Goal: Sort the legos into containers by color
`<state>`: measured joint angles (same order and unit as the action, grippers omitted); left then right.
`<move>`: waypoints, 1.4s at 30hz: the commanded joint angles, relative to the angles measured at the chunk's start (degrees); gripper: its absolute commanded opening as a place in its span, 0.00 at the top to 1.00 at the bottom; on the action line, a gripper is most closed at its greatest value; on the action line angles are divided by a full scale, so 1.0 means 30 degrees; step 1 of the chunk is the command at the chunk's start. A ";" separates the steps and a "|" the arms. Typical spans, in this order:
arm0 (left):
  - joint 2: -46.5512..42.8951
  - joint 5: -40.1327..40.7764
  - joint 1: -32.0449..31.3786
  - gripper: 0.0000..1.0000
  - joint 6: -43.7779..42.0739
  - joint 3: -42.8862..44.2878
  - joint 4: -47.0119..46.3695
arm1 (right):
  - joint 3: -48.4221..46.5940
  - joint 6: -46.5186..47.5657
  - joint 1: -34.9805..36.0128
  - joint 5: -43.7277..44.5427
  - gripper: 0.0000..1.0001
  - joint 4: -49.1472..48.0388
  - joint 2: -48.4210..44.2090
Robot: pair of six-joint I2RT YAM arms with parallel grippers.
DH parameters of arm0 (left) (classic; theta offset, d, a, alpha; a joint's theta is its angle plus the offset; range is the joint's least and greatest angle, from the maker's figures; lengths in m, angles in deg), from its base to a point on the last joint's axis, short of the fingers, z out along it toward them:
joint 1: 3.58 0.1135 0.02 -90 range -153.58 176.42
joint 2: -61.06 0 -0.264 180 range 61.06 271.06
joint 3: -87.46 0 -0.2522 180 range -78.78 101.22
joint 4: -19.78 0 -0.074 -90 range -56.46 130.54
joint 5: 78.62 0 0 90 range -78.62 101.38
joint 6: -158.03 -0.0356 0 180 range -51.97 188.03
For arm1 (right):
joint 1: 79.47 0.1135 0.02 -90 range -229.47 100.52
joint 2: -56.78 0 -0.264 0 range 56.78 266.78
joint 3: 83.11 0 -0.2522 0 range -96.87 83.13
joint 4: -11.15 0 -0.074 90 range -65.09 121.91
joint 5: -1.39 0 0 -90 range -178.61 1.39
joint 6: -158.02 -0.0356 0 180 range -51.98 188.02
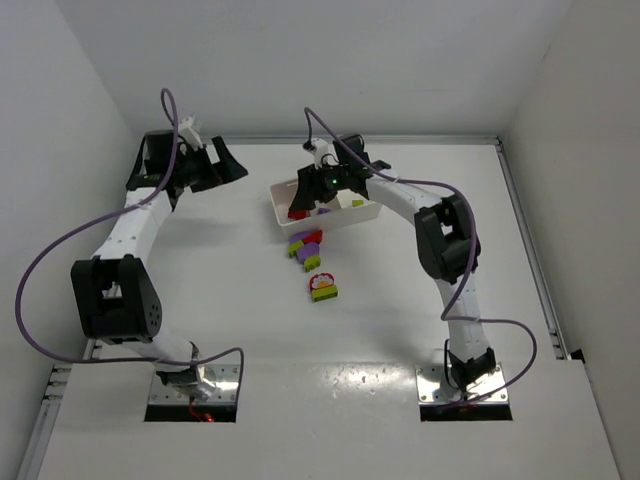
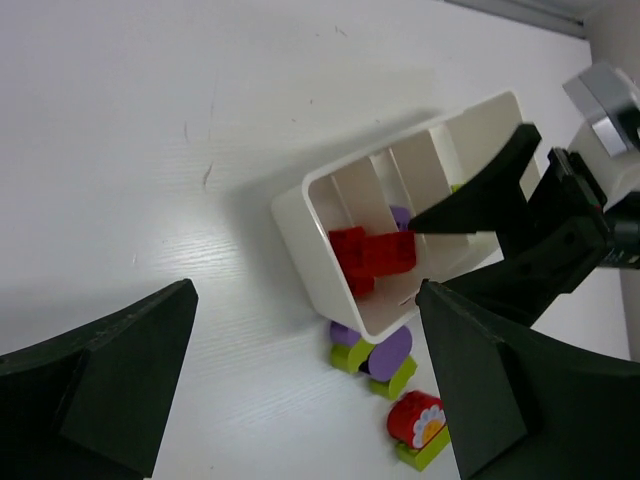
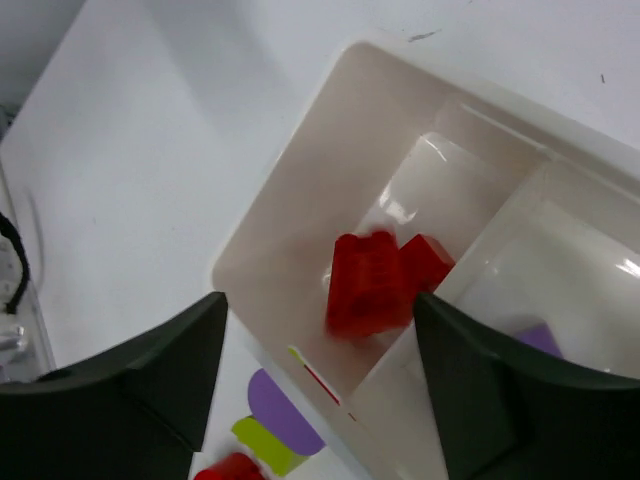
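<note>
Two red legos (image 3: 375, 280) lie in the end compartment of the white tray (image 3: 270, 240), directly beneath the right end effector (image 3: 320, 320), whose fingers stand well apart with nothing between them. The nearer red piece is blurred in the right wrist view, so I cannot tell whether it rests on the tray floor. Past the divider, under that end effector's right-hand finger, a purple lego (image 3: 540, 338) sits in the middle compartment.

Outside the tray, on the side of the right end effector toward the arm bases, the loose legos (image 1: 312, 262) form a short row of purple and lime pieces. It ends in a red flower-faced piece (image 2: 415, 420) on a lime brick.

The left end effector (image 2: 305, 330) hangs well to the left of the right one, apart from the tray. Its fingers are spread and empty.

The left wrist and overhead views both show the right end effector's black fingers from the side, reaching over the tray rim. Only the right wrist view looks straight down into the red compartment. The overhead view alone shows both arms, the whole row of loose pieces and a lime speck (image 1: 356, 202) in the far compartment.

The tabletop (image 1: 200, 290) is white and slightly glossy, with faint scuffs visible from the left wrist. Plain white walls (image 1: 330, 60) close it in on three sides, and purple cables (image 1: 40, 260) loop along each arm.
</note>
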<state>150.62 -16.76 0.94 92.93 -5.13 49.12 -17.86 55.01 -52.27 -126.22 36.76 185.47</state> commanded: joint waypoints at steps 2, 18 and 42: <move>-0.1609 -0.0756 -0.1004 0.00 -0.2790 -0.0203 0.1076 | -0.1581 0.0852 0.0423 0.0844 0.18 -0.0378 -0.0382; 0.0667 -0.7671 -0.9908 0.12 -2.1821 -0.1060 0.9829 | 1.2184 0.2962 -0.3409 0.5531 0.14 0.3426 -1.5695; 0.2520 0.2994 -1.6299 0.07 -1.5275 -0.3543 0.1020 | 1.6349 0.2991 -0.9506 0.5562 0.13 0.7122 -2.1449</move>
<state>160.92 -10.73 -46.93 44.46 -15.14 56.61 31.54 64.05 -80.12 -108.34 57.77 121.45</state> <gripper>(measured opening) 0.928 0.866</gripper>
